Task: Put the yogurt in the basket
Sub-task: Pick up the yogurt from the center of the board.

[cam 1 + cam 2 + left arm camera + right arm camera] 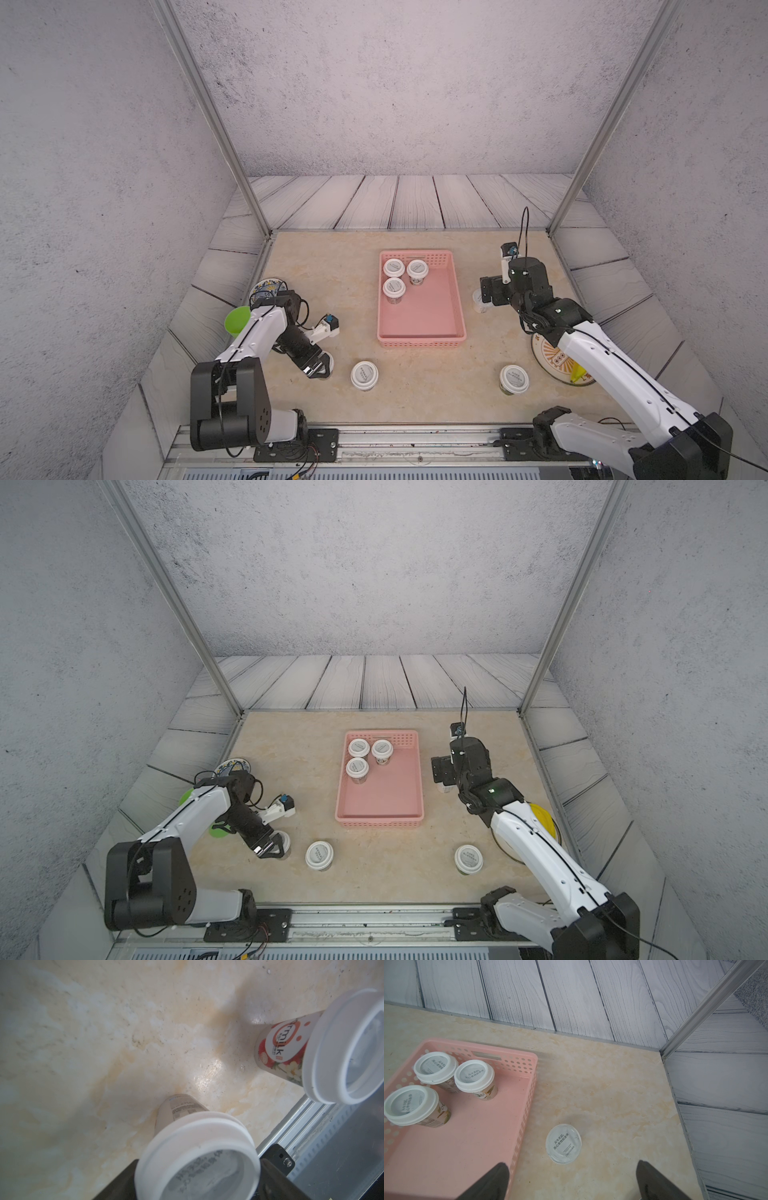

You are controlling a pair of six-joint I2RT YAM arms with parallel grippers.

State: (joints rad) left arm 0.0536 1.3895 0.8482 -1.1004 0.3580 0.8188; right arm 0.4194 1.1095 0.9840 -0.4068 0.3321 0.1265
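The pink basket (pixel 419 343) stands mid-table with three yogurt cups (pixel 394 267) (pixel 417 269) (pixel 394 286) in its far left corner. My left gripper (pixel 322 368) is lowered over a yogurt cup (pixel 197 1157) near the front left. Its dark fingers (pixel 270 1167) flank the white lid closely, jaws closed on it, with no gap beside the lid. My right gripper (pixel 571 1180) hangs open above another yogurt cup (pixel 563 1144) just right of the basket. Two more yogurt cups (pixel 364 374) (pixel 514 379) stand along the front.
A bright green cup (pixel 237 320) and a patterned plate (pixel 266 289) sit behind my left arm. A round plate (pixel 548 361) with a banana (pixel 577 372) lies under my right arm. A metal rail (pixel 415 440) runs along the front edge.
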